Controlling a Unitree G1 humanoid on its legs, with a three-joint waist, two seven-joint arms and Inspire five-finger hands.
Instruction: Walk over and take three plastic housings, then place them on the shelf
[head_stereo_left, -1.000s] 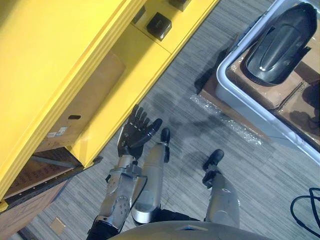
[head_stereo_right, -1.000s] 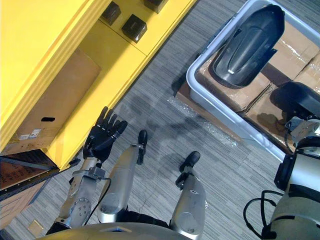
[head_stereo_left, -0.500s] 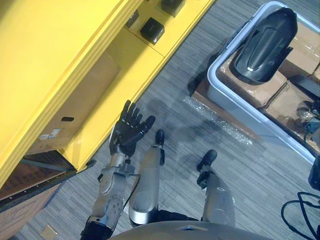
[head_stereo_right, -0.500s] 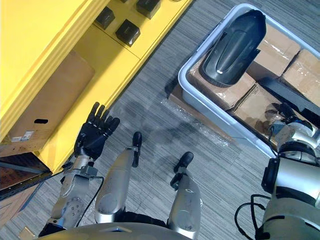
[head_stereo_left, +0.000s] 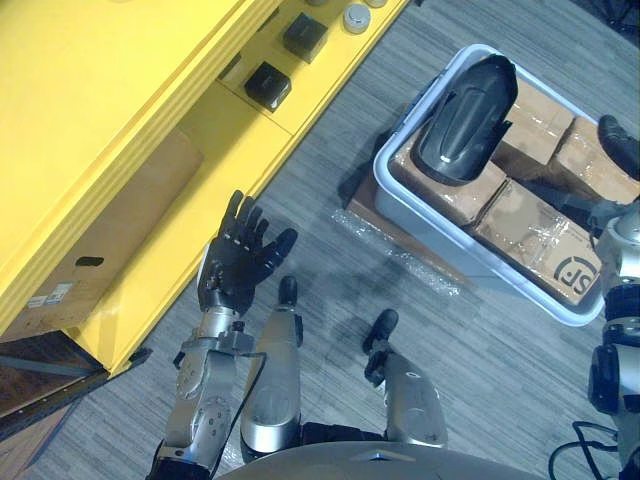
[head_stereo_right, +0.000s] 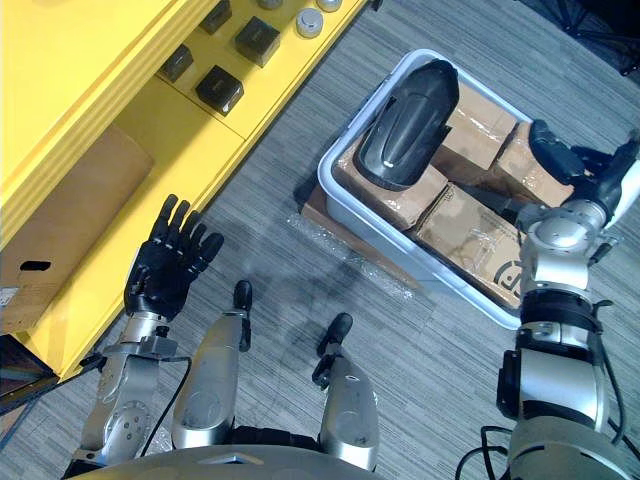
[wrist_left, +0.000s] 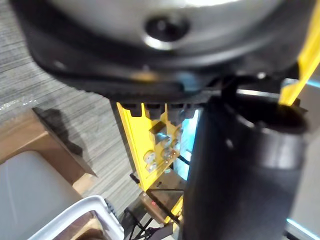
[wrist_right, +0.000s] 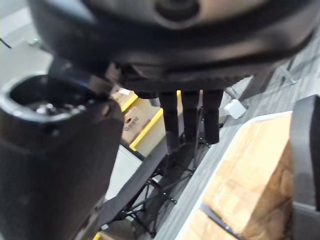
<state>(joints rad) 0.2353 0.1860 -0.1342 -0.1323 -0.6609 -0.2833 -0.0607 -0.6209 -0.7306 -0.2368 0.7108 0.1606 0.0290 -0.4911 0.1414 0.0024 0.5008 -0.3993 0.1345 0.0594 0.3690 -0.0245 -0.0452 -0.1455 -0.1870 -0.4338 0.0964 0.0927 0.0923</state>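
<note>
A black plastic housing (head_stereo_left: 465, 118) lies on cardboard boxes in a grey tub (head_stereo_right: 345, 205) on the floor. A second dark housing (head_stereo_right: 553, 148) rests at the tub's right end. My right hand (head_stereo_right: 590, 185) reaches over that end. In the right wrist view its fingers (wrist_right: 187, 117) stretch out straight with nothing between them and the thumb, and a dark housing edge (wrist_right: 305, 150) shows beside them on a box. My left hand (head_stereo_left: 238, 258) is open, raised beside the yellow shelf (head_stereo_left: 120, 120), holding nothing.
Small black boxes (head_stereo_left: 265, 85) and silver round parts (head_stereo_left: 355, 15) sit on the shelf's lower board. A cardboard box (head_stereo_left: 110, 240) fills the shelf's bottom bay. Clear plastic wrap (head_stereo_left: 400, 250) lies on the grey carpet in front of the tub.
The whole picture has shifted, so the camera has moved and more of the tub shows. My right arm now reaches in over the tub's right end. The left hand keeps its pose.
</note>
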